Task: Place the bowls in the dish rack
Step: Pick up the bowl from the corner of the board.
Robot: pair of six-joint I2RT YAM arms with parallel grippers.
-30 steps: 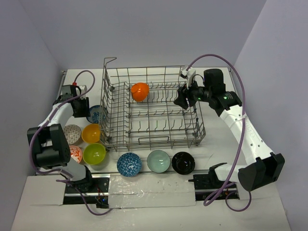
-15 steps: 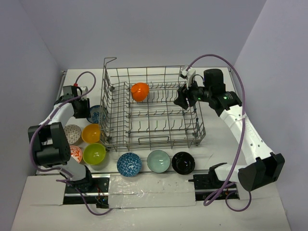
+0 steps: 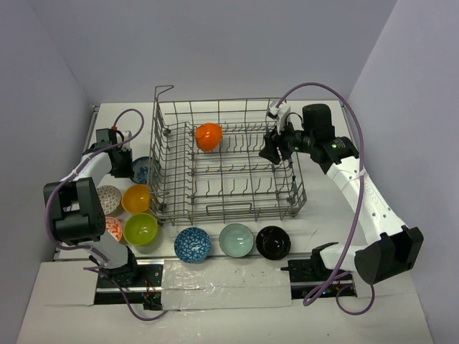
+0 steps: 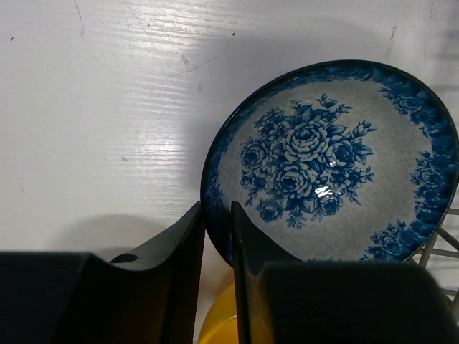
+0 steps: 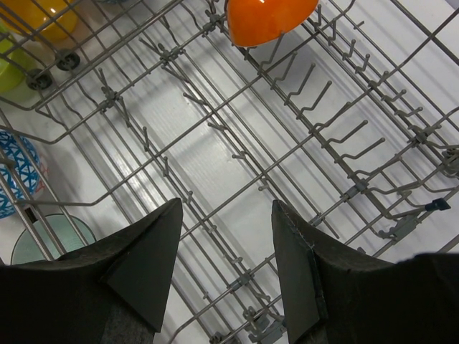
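The left gripper [image 4: 217, 215] is closing on the rim of the blue floral bowl [image 4: 323, 165] with nearly closed jaws, on the table [image 4: 107, 107] just left of the dish rack [image 3: 215, 209]. The right gripper [image 5: 226, 208] is hanging open and empty over the dish rack, where an orange bowl [image 3: 209, 136] is sitting among the far tines.

No legible text (any view)

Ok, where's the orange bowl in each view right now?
Top external: orange bowl in the far part of the dish rack, left of middle.
Left wrist: not in it.
Right wrist: at the top edge, among the tines.
Shared landmark: the dish rack; its wires also show at left wrist's lower right.
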